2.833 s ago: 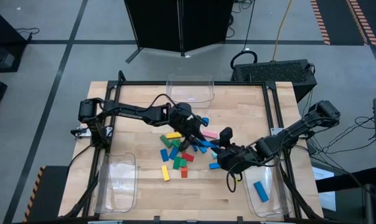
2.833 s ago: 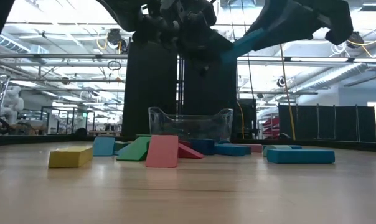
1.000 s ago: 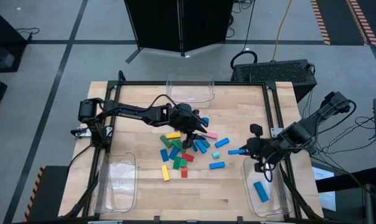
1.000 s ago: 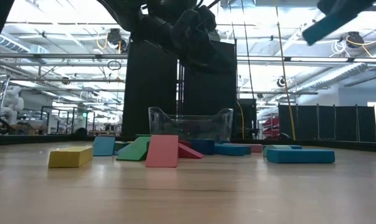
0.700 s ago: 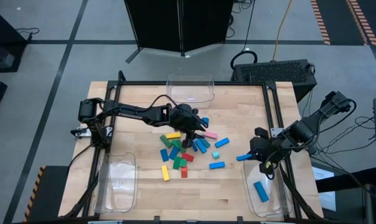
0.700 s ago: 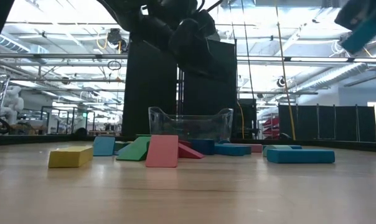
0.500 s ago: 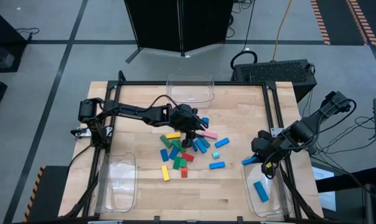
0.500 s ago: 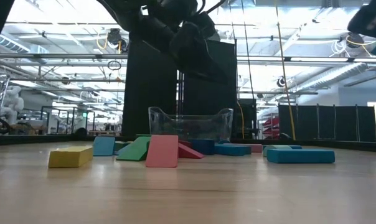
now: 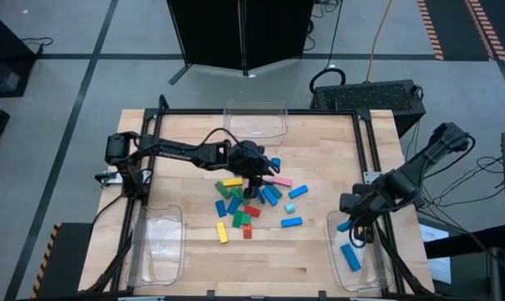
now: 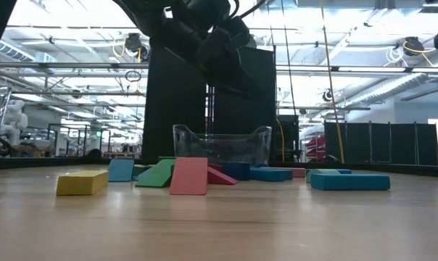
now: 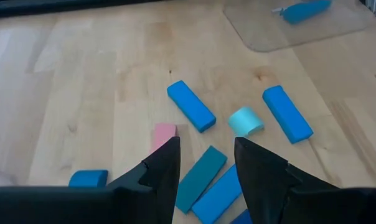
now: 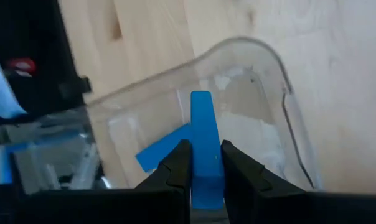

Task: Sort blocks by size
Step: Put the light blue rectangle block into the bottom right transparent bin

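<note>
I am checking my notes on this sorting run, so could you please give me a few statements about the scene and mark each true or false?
1. The right gripper is shut on a long blue bar. True.
2. That bar hangs over the clear bin at the table's far edge. False: it hangs over the near-right bin.
3. The near-right bin already holds a blue block. True.
4. The left gripper grips a pink block. False: its fingers stand apart over the pile, holding nothing.
5. The near-left bin holds a yellow bar. False: no block shows in it.

Wooden table [image 9: 319, 146]: scattered blocks [image 9: 244, 205], seemingly three bins [image 9: 255, 119].
</note>
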Available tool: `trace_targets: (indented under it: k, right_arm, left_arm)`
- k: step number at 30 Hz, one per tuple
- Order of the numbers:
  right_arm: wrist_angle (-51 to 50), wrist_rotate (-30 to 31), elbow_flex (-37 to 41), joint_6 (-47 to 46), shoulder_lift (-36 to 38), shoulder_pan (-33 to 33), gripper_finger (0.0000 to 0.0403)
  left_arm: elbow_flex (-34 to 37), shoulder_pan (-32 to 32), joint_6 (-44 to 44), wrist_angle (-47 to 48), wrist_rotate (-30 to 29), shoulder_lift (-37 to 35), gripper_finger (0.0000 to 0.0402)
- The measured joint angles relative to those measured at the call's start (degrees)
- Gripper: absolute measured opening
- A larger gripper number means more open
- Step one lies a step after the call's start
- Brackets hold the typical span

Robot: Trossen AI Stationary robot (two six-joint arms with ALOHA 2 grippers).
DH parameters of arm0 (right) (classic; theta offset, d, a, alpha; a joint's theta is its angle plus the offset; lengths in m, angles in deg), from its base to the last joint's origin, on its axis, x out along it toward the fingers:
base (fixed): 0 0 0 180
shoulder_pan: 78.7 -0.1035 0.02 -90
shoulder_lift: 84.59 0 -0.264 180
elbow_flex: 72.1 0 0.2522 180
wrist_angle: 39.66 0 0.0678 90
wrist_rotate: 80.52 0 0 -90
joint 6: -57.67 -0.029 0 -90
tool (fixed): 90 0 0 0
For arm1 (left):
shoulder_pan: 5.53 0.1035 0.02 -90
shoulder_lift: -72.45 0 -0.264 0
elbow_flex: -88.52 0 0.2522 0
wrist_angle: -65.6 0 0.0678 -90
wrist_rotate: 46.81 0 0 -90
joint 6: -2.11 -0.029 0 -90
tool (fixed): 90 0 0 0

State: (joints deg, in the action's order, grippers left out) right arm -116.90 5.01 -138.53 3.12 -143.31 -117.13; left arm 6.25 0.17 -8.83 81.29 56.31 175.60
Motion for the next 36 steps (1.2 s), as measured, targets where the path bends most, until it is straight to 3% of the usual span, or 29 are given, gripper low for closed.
trace_targets:
  k: [11, 15, 21, 28, 36]
  right_arm:
    - [7.0, -0.5, 7.5, -4.8, -4.3, -4.4, 0.005]
    - [8.1, 0.0, 8.9, -6.2, -5.1, -5.1, 0.0053]
    - [12.1, 0.3, 11.3, -7.4, -5.2, -5.2, 0.0096]
    - [12.3, 0.4, 11.7, -7.8, -5.2, -5.2, 0.0153]
    - [10.1, -0.1, 11.2, -9.8, -5.2, -5.2, 0.0164]
  left_arm:
    - [0.0, -0.1, -2.2, 0.8, -0.3, 0.0, 0.0154]
    - [0.0, -0.1, -3.5, 0.7, -3.8, 0.0, 0.0154]
    - [0.0, -0.1, -8.5, 0.7, -9.8, 0.0, 0.0154]
    - [0.0, -0.1, -9.5, 0.7, -10.4, 0.0, 0.0154]
    - [0.0, -0.1, -9.5, 1.3, -10.4, 0.7, 0.0154]
